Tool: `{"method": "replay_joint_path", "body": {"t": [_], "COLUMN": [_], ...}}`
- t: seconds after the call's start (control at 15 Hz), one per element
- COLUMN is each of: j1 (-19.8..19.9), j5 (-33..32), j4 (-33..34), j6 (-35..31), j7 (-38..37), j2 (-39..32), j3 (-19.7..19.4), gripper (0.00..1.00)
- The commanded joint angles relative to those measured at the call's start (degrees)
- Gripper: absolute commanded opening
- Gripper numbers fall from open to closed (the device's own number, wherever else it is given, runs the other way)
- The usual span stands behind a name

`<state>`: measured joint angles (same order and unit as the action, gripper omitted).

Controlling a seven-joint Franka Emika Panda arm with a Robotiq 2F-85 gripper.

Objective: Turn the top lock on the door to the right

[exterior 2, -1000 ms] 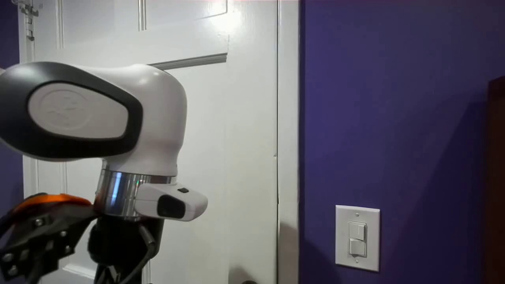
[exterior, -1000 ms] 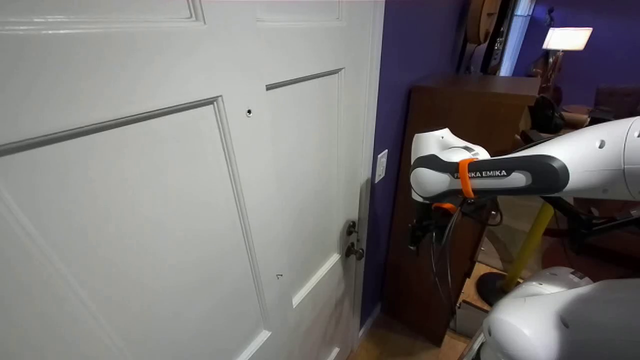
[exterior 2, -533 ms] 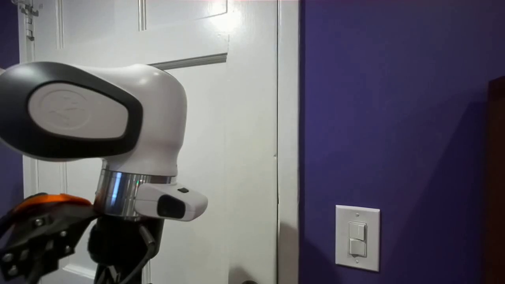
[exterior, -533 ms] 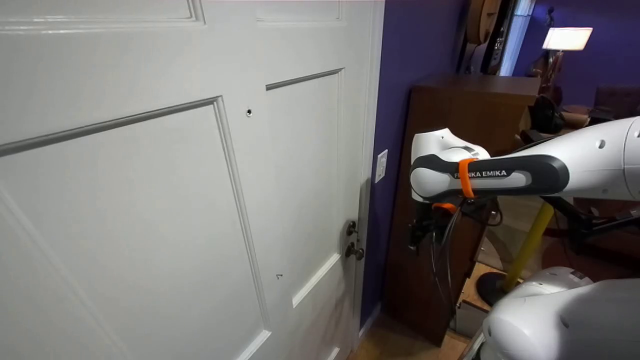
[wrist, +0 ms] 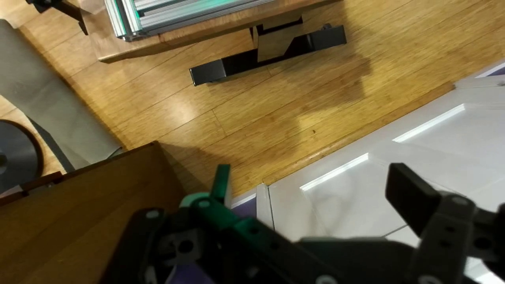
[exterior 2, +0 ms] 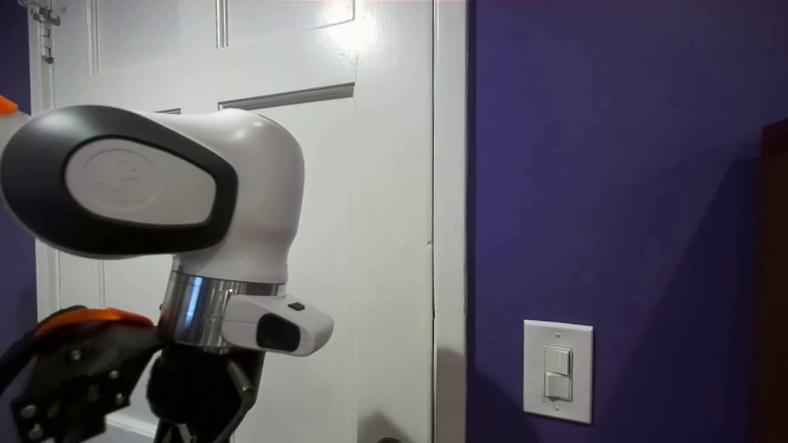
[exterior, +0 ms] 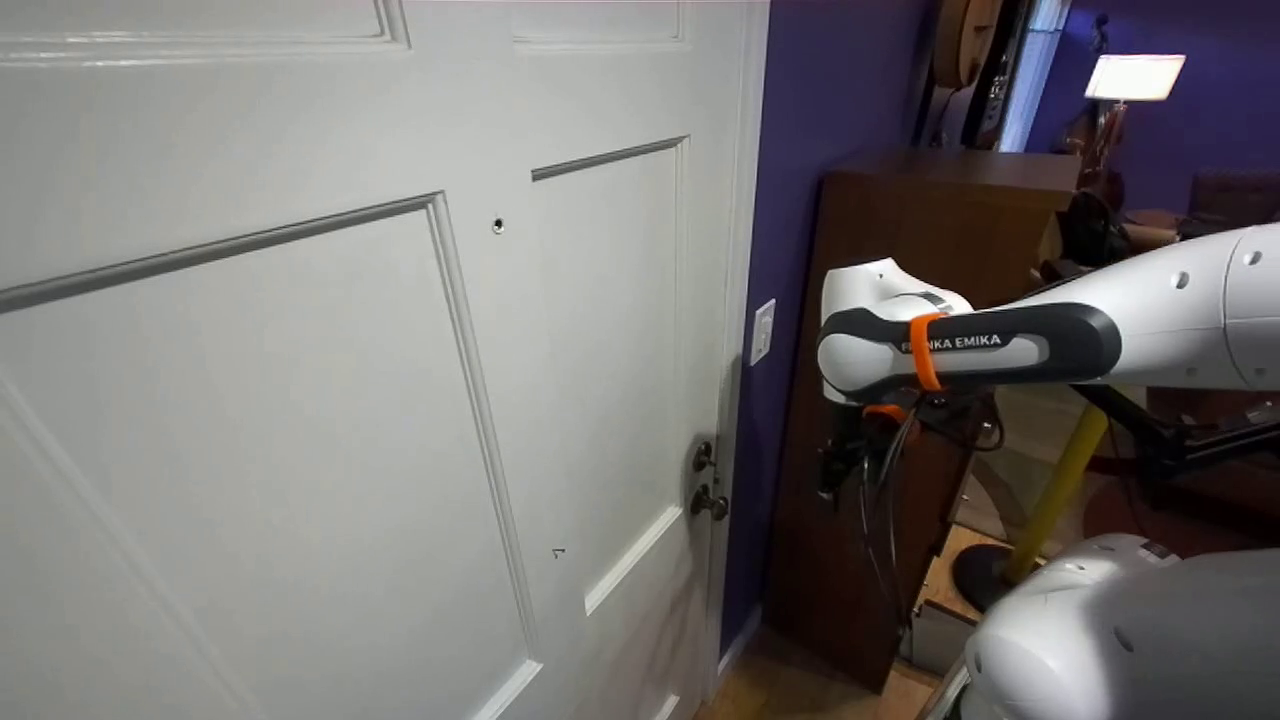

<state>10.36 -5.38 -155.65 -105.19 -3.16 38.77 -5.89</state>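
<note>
Next to the purple wall: white door, sitting in its frame, visible in both exterior views. Top lock is near the door's edge on the wall side, just above the knob, both dark metal. Too small from where I stand to tell which way the lock is set. Peephole is higher up, farther from that edge. Arm extends from the right in an exterior view, orange strap round it, bent down at the wrist. Claw is wide: wrist view has its two fingers well apart, with wood floor and part of the door showing between them. From an exterior view it hangs under the arm, brown cabinet behind it, apart from lock and knob. Top edge of the wrist view: metal bars lying on a wooden table. Light switch is on the wall, near the frame. Past the cabinet, a lamp is lit. Yellow pole stands tilted below the arm, on a round black base.
</note>
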Motion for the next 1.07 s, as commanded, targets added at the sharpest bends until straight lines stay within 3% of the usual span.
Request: {"method": "replay_joint_path", "body": {"t": [0.0,0.27,0.33,0.93,1.0], "j1": [0.7,0.2,0.1,0.1,0.9], "j5": [-2.6,-4.2,-3.4,-3.4,-7.1], "j4": [4.5,8.8,5.4,7.8,6.0], "j6": [2.0,1.9,0.4,0.5,-2.8], "j7": [1.2,5.4,2.4,4.4,2.1], "j2": [-5.9,-11.1,-7.4,-10.8,-8.7], "j3": [-0.8,-3.0,-1.7,-2.9,-1.3], "gripper": [1.00,1.00,1.00,1.00,1.00]}}
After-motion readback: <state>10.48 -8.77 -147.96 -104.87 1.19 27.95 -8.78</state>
